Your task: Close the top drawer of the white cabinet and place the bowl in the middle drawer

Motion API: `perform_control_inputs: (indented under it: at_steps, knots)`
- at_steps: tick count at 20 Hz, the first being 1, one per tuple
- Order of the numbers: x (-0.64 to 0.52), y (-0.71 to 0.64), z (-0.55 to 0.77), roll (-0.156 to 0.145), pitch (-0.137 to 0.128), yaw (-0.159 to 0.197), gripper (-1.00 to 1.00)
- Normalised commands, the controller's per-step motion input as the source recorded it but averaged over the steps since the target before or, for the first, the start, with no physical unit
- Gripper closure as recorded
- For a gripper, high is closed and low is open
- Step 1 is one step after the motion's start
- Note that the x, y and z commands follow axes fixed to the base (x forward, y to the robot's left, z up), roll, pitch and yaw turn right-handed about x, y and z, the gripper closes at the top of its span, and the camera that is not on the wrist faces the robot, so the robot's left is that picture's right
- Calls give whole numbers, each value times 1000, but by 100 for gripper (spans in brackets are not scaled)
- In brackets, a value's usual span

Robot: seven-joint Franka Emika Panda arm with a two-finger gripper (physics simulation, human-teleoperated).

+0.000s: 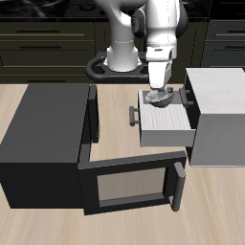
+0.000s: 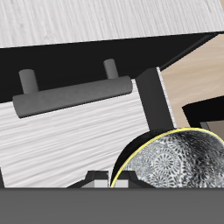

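The white cabinet (image 1: 218, 110) stands beside the big black box. Its top drawer (image 1: 194, 89) looks pushed in under the cabinet's top. The middle drawer (image 1: 167, 126) is pulled out, its dark bar handle (image 1: 134, 117) toward the black box. My gripper (image 1: 159, 96) is shut on the rim of the silver bowl (image 1: 158, 97) and holds it just above the open drawer, near its back. In the wrist view the bowl (image 2: 175, 164) hangs over the drawer's striped floor (image 2: 70, 144), with the handle (image 2: 74, 94) beyond it.
The black box (image 1: 43, 129) has its windowed door (image 1: 129, 184) swung open toward the table's front edge, just below the open drawer. The robot's base (image 1: 120, 57) stands at the table's back.
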Motion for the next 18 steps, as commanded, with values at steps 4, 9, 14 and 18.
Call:
perform_control_inputs:
  at_steps: [4, 9, 14, 18]
  knots:
    - [17, -39, -145, -5, 14, 2, 100]
    - [-35, 20, -152, 9, 1, -3, 100]
    - [-95, 148, -106, 21, 10, -4, 100]
    - [-93, 109, -92, 23, -5, -1, 100]
